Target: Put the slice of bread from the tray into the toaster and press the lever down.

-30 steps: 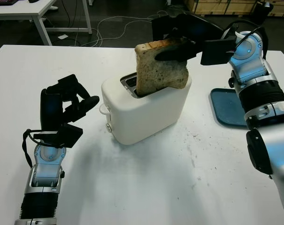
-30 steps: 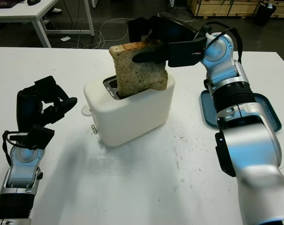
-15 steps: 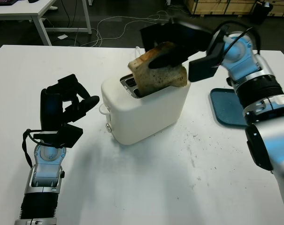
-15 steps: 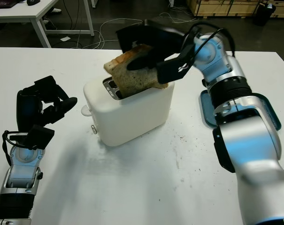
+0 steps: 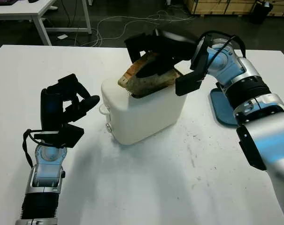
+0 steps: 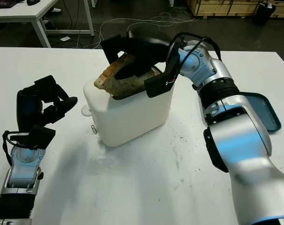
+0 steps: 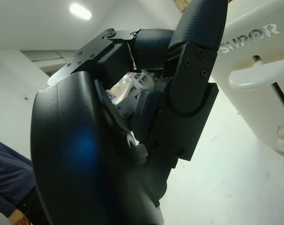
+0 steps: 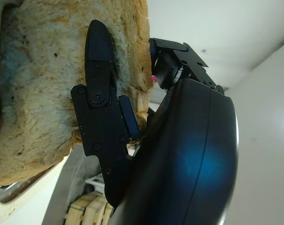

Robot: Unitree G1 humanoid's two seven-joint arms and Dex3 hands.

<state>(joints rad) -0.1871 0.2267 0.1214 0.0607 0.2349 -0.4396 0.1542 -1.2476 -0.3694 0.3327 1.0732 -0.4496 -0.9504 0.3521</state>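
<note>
White table (image 5: 146,187), second white desk (image 5: 24,11) behind, cables (image 5: 123,26) on dark floor, wooden crates (image 5: 221,6)

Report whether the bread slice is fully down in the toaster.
Not fully: the bread slice leans tilted, partly sticking out of the toaster slot, gripped by the right hand.

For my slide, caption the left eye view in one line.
Right hand grips the bread slice, tilted and partly in the white toaster; left hand waits nearby.

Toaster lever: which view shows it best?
Left wrist view: the lever sits close and unobstructed on the toaster end wall, beyond the curled left hand. The eye views show it as a small knob; in the right wrist view I can't find it.
</note>
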